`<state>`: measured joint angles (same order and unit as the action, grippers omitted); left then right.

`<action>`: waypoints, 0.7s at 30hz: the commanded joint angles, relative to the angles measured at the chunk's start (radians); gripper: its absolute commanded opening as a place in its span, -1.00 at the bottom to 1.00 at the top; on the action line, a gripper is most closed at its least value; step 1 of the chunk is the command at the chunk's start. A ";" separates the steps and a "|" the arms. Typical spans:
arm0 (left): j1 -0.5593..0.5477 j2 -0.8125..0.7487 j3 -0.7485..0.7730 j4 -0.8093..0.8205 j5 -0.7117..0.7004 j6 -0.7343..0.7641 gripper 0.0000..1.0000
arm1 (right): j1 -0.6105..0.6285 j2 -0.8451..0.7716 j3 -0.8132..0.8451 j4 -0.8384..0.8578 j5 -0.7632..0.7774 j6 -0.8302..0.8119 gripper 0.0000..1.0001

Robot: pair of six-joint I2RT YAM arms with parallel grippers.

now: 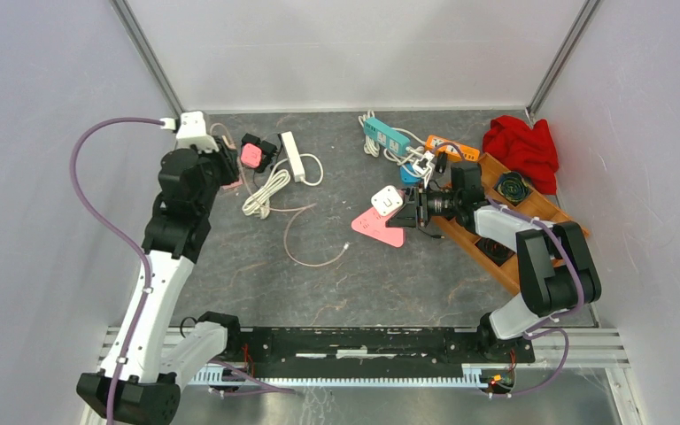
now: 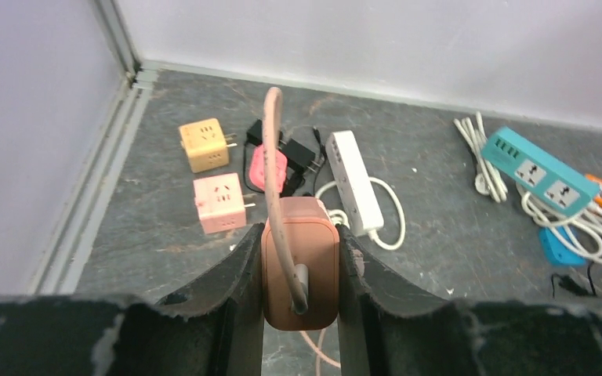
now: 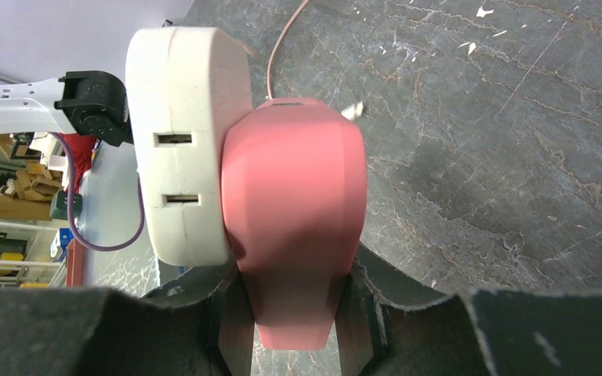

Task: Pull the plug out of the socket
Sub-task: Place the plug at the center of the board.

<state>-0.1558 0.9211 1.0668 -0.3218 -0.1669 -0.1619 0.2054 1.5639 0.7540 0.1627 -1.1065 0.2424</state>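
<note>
My left gripper (image 2: pixel 299 235) is shut on a salmon-pink plug block (image 2: pixel 313 274), and a pink cable (image 2: pixel 273 157) rises from the block's face. From above, the left gripper (image 1: pixel 228 166) sits at the far left, with the cable trailing over the table to a loose end (image 1: pixel 345 252). My right gripper (image 3: pixel 296 270) is shut on the narrow end of a pink wedge-shaped socket (image 3: pixel 294 188). A white slotted block (image 3: pixel 184 157) sits against the socket's left side. From above, that socket (image 1: pixel 376 227) lies mid-table, well apart from the plug.
A pink cube adapter (image 2: pixel 219 202), a yellow cube (image 2: pixel 204 144), a white power strip (image 2: pixel 354 180) and a black-corded pink plug (image 2: pixel 266 168) lie ahead of the left gripper. At the back right are a teal strip (image 1: pixel 386 135), an orange strip (image 1: pixel 452 146), a red cloth (image 1: pixel 522 146) and a wooden tray (image 1: pixel 496 239).
</note>
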 commanded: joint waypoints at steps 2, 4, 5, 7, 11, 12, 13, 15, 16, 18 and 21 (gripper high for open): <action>0.027 -0.005 0.104 -0.018 -0.154 -0.066 -0.97 | -0.007 -0.040 0.034 0.041 -0.041 -0.017 -1.00; 0.027 -0.015 0.116 -0.010 -0.231 -0.062 -0.96 | -0.006 -0.042 0.034 0.041 -0.042 -0.017 -0.99; 0.027 -0.022 0.122 -0.006 -0.260 -0.057 -0.97 | -0.006 -0.044 0.034 0.041 -0.042 -0.016 -0.99; 0.027 -0.036 0.131 0.001 -0.292 -0.050 -0.96 | -0.006 -0.046 0.034 0.041 -0.040 -0.018 -1.00; 0.027 -0.052 0.130 0.010 -0.332 -0.033 -0.97 | -0.007 -0.044 0.034 0.040 -0.040 -0.018 -0.99; 0.027 -0.053 0.123 0.010 -0.339 -0.032 -0.97 | -0.007 -0.045 0.034 0.039 -0.041 -0.018 -0.99; 0.027 -0.055 0.113 0.014 -0.341 -0.030 -0.96 | -0.006 -0.046 0.034 0.040 -0.041 -0.018 -1.00; 0.027 -0.064 0.088 0.024 -0.340 -0.031 -0.96 | -0.007 -0.048 0.034 0.039 -0.040 -0.018 -0.99; 0.027 -0.067 0.077 0.025 -0.338 -0.033 -0.97 | -0.008 -0.050 0.035 0.039 -0.040 -0.018 -1.00; 0.027 -0.070 0.046 0.027 -0.329 -0.040 -0.96 | -0.008 -0.050 0.034 0.040 -0.040 -0.018 -1.00; 0.027 -0.061 -0.026 0.026 -0.316 -0.061 -0.96 | -0.008 -0.048 0.034 0.040 -0.040 -0.018 -1.00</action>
<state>-0.1349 0.8547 1.1107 -0.3294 -0.4706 -0.1753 0.2016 1.5562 0.7540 0.1623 -1.1069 0.2375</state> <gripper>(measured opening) 0.386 0.403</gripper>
